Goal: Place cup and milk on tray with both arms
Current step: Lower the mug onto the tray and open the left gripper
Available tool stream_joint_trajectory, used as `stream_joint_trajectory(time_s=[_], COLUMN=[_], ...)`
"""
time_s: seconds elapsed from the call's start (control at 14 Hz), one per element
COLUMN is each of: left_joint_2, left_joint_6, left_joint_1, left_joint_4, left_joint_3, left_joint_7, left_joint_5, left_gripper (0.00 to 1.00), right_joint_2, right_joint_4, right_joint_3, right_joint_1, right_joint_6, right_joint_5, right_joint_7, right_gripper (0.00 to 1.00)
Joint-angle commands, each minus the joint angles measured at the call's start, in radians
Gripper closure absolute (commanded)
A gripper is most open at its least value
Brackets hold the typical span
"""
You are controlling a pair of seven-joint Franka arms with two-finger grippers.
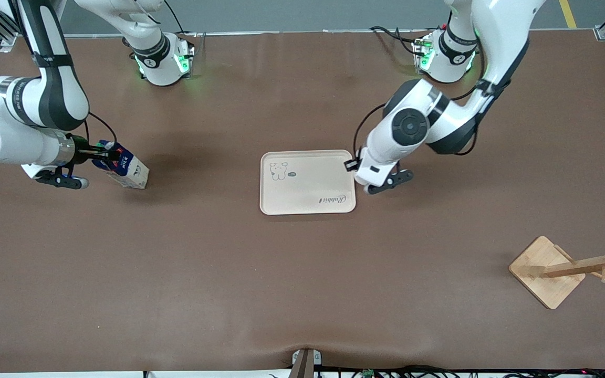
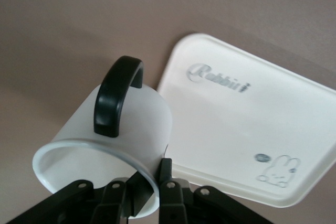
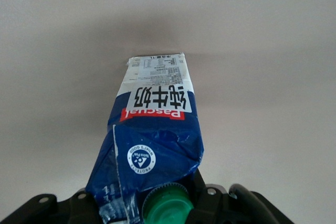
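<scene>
My right gripper (image 1: 104, 155) is shut on the gable top of the milk (image 1: 125, 170), near the right arm's end of the table. The dark blue carton hangs tilted, its pale bottom low over the table. In the right wrist view the carton (image 3: 155, 129) and its green cap (image 3: 167, 208) sit between the fingers of my right gripper (image 3: 157, 203). My left gripper (image 1: 357, 168) is at the tray's (image 1: 308, 197) edge toward the left arm's end. The arm hides the cup in the front view. In the left wrist view, my left gripper (image 2: 153, 179) pinches the white cup's (image 2: 142, 124) rim beside the tray (image 2: 236, 124).
A wooden rack (image 1: 570, 266) with a square base and pegs stands near the front camera at the left arm's end of the table. The brown table (image 1: 302, 283) runs bare from the tray to the front camera's edge.
</scene>
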Motion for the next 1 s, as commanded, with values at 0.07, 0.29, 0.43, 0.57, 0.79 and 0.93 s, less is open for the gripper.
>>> stream_joint_trajectory(time_s=[0.07, 0.29, 0.43, 0.57, 0.79, 0.93], left_joint_2=[0.137, 0.203, 0.255, 0.27, 0.284, 0.286], left_joint_6=[-0.027, -0.027, -0.027, -0.03, -0.078, -0.099], left_joint_1=[-0.054, -0.102, -0.117, -0.117, -0.119, -0.119], left_joint_4=[0.144, 0.21, 0.242, 0.241, 0.242, 0.244], left_joint_3=[0.002, 0.004, 0.004, 0.007, 0.03, 0.039], left_joint_7=[-0.115, -0.186, -0.215, -0.215, -0.218, -0.218], left_joint_5=[0.021, 0.015, 0.014, 0.014, 0.011, 0.011], left_gripper=[1.0, 1.0, 1.0, 1.0, 1.0, 0.88], right_joint_2=[-0.036, -0.045, -0.059, -0.059, -0.059, -0.054], right_joint_4=[-0.027, 0.01, 0.037, 0.086, 0.108, 0.148], right_joint_3=[0.003, 0.004, 0.009, 0.009, 0.009, 0.01], right_joint_1=[0.014, 0.017, 0.027, 0.06, 0.088, 0.102], right_joint_6=[-0.023, -0.101, -0.151, -0.203, -0.228, -0.262], right_joint_5=[0.016, 0.016, 0.016, 0.016, 0.016, 0.016], right_joint_7=[0.012, 0.009, 0.001, 0.005, 0.012, 0.012], right_gripper=[1.0, 1.0, 1.0, 1.0, 1.0, 1.0])
